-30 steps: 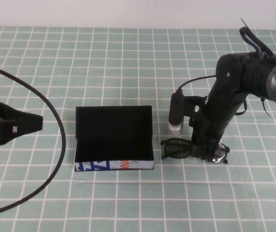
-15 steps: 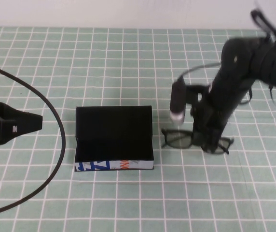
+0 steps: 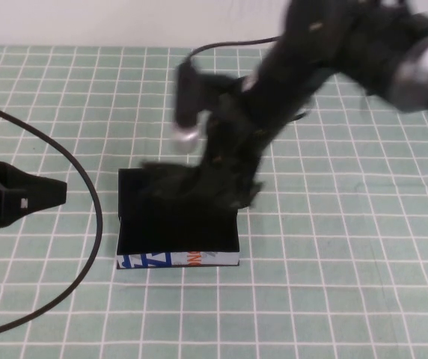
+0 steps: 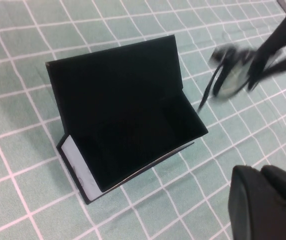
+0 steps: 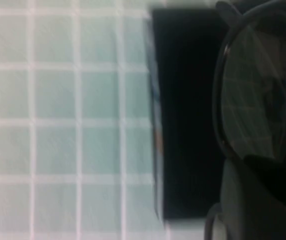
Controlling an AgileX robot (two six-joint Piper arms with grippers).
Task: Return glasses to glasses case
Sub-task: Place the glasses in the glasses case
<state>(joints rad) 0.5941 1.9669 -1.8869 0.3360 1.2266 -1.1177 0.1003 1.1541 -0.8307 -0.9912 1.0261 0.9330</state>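
The black glasses case [image 3: 176, 224] stands open on the checked cloth, lid upright at its far side and white printed front toward me. It also shows in the left wrist view [image 4: 123, 110] and the right wrist view [image 5: 183, 115]. My right gripper [image 3: 229, 187] is shut on the black-framed glasses [image 3: 170, 176] and holds them in the air over the case's right half. The glasses show blurred to one side of the case in the left wrist view [image 4: 230, 75], and a lens shows at the right edge of the right wrist view [image 5: 255, 110]. My left gripper [image 3: 49, 191] is shut and empty, left of the case.
A black cable [image 3: 94, 202] loops over the cloth between my left gripper and the case. A cylinder with a silver tip [image 3: 186, 134] hangs from the right arm above the case's lid. Green checked cloth [image 3: 334, 284] covers the table.
My right arm has lifted the glasses off the cloth to the right of the case and swung them left, over the open case. The left arm has not moved.
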